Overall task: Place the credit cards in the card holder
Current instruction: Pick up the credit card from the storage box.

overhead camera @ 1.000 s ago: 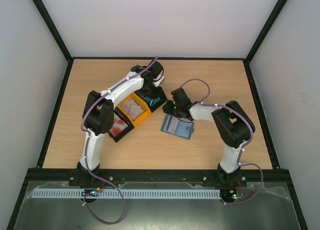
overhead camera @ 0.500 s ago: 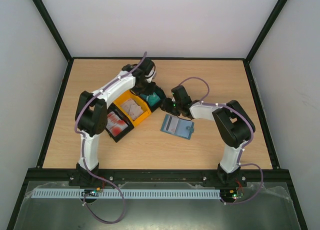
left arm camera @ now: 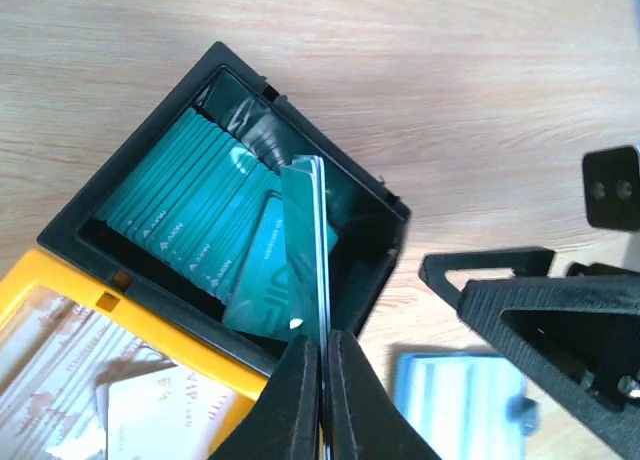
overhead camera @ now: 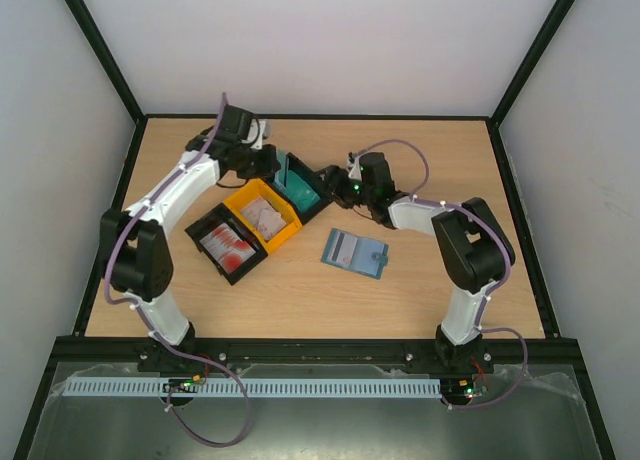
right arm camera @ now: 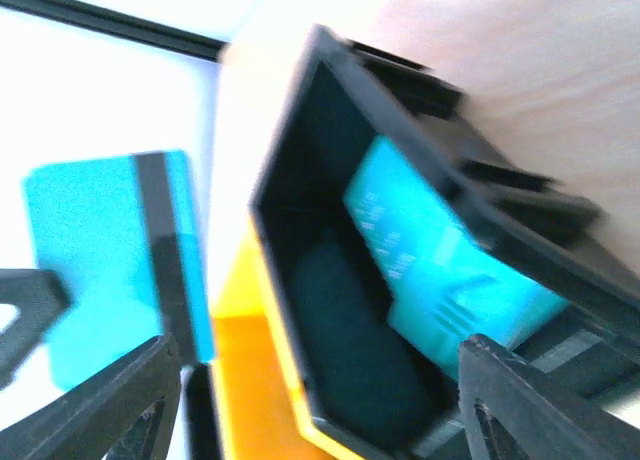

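Teal card (left arm camera: 303,245) is clamped edgewise in left pincer (left arm camera: 322,355) above the tray (left arm camera: 125,145), seemingly for handover; right pincer (right arm camera: 318,352) is spread apart alongside.

The light wooden table (overhead camera: 450,150) carries a diagonal row left of centre: near black tray (overhead camera: 243,277), yellow tray (overhead camera: 283,237), far black tray (overhead camera: 318,208). The card holder (overhead camera: 355,252) lies flat to their right, apart.
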Robot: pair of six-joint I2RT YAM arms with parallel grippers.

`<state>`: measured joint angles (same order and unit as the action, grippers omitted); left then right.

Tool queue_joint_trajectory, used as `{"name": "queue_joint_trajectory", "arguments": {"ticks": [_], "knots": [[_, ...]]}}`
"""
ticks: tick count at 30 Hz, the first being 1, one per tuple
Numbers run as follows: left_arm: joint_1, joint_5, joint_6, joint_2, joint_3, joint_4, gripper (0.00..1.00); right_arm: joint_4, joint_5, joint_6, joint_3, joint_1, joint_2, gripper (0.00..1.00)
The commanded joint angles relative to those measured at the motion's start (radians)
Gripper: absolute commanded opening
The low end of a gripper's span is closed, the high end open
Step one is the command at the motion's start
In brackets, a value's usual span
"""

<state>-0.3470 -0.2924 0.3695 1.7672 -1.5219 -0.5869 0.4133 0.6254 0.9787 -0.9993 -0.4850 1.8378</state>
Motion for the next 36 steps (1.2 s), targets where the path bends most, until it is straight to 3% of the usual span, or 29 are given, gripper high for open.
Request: {"name": "queue_joint_trajectory", "arguments": {"ticks": [1,13,16,22,26,30,36], "knots": [[0.056,-0.244,0.132,-0.114,0.1,0.168,0.03,0.217,0.137,0.117,-0.086,0.002,-0.005,0.77],[0.112,-0.534,0.313,-0.216,0.189,0.389,0.03,0.484,0.342,0.332,-0.163,-0.017,0.104,0.78],[0.115,-0.554,0.329,-0.219,0.19,0.405,0.02,0.512,0.362,0.358,-0.172,-0.024,0.114,0.67],[0.136,-0.561,0.334,-0.228,0.195,0.406,0.03,0.795,0.345,0.557,-0.116,-0.022,0.131,0.24],[0.142,-0.569,0.327,-0.228,0.194,0.389,0.13,0.929,0.339,0.667,-0.117,-0.02,0.159,0.04],[0.157,-0.564,0.321,-0.234,0.206,0.375,0.23,0.941,0.316,0.683,-0.103,-0.013,0.158,0.02],[0.167,-0.553,0.308,-0.228,0.214,0.357,0.28,0.974,0.312,0.713,-0.101,-0.013,0.15,0.02]]}}
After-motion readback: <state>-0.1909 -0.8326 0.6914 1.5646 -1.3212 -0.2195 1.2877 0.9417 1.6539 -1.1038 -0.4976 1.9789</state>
